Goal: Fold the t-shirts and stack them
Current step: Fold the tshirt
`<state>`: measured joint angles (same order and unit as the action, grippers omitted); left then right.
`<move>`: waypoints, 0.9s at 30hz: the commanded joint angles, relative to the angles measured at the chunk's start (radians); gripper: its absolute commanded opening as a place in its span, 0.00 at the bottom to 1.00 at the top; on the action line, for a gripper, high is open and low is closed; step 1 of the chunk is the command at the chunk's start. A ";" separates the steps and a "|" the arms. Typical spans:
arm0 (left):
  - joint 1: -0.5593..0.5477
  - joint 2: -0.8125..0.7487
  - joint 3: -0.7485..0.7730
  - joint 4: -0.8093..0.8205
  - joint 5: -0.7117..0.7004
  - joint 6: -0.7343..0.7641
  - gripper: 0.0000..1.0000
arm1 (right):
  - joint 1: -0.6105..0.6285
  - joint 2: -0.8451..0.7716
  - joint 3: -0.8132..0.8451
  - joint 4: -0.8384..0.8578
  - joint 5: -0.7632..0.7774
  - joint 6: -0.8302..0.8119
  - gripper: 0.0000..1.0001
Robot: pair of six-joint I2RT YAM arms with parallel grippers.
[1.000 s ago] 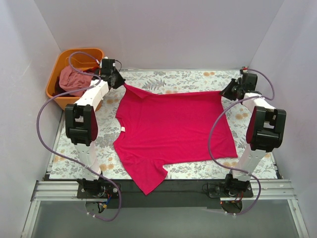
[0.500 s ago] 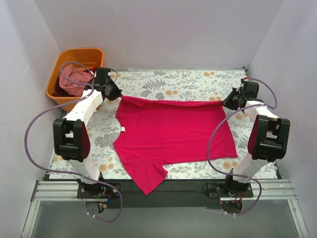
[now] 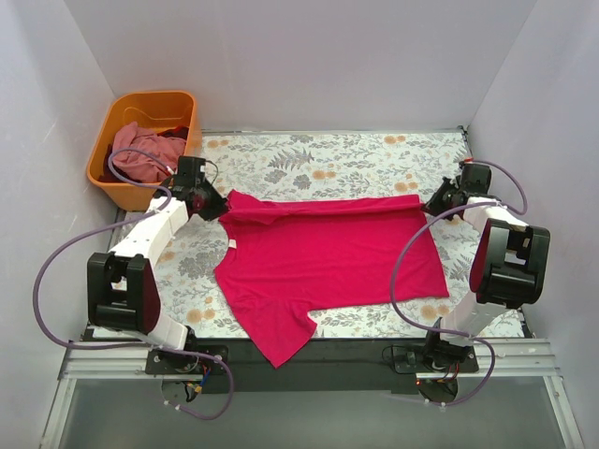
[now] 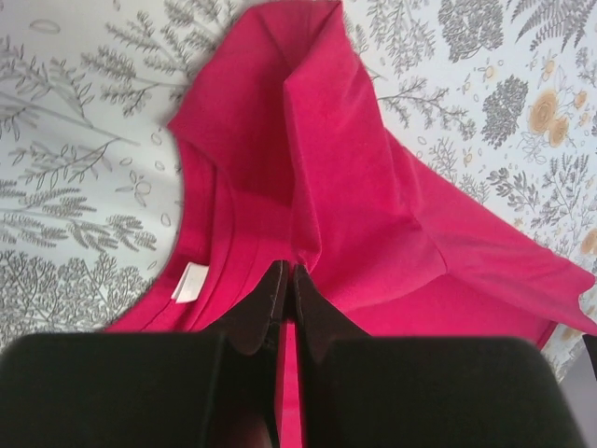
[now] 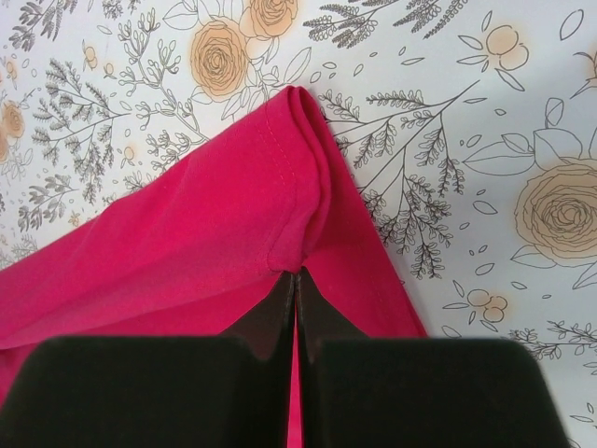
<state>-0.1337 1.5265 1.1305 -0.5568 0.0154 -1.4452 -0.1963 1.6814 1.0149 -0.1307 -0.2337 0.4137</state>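
A crimson-pink t-shirt (image 3: 328, 257) lies spread on the flowered table, its far edge doubled over towards me. My left gripper (image 3: 221, 208) is shut on the shirt's far left corner; in the left wrist view the closed gripper (image 4: 289, 275) pinches a fold of the crimson t-shirt (image 4: 354, 215), with the white neck label (image 4: 189, 283) to its left. My right gripper (image 3: 430, 200) is shut on the far right corner; in the right wrist view the closed gripper (image 5: 296, 277) clamps the hemmed edge of the t-shirt (image 5: 187, 243). A paler pink t-shirt (image 3: 140, 154) sits crumpled in the basket.
An orange plastic basket (image 3: 110, 122) stands at the far left corner, just beyond the left arm. White walls close the table in on three sides. One sleeve of the crimson shirt (image 3: 279, 341) hangs over the dark near rail.
Both grippers have moved towards me with the shirt's far edge, folding it over the body of the shirt. The left arm has come away from the basket.
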 commanded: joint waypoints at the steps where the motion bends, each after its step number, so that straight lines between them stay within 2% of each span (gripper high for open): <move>1: 0.000 -0.091 -0.035 -0.008 -0.002 -0.035 0.00 | -0.008 -0.026 -0.021 0.011 0.017 -0.016 0.01; 15: 0.000 -0.127 -0.213 0.029 0.032 -0.083 0.00 | -0.008 -0.029 -0.059 0.006 0.040 -0.039 0.01; 27: 0.000 -0.128 -0.299 0.083 0.078 -0.121 0.00 | -0.009 -0.049 -0.045 0.006 0.079 -0.049 0.01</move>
<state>-0.1337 1.4307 0.8513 -0.5018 0.0689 -1.5414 -0.1963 1.6760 0.9642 -0.1326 -0.1825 0.3847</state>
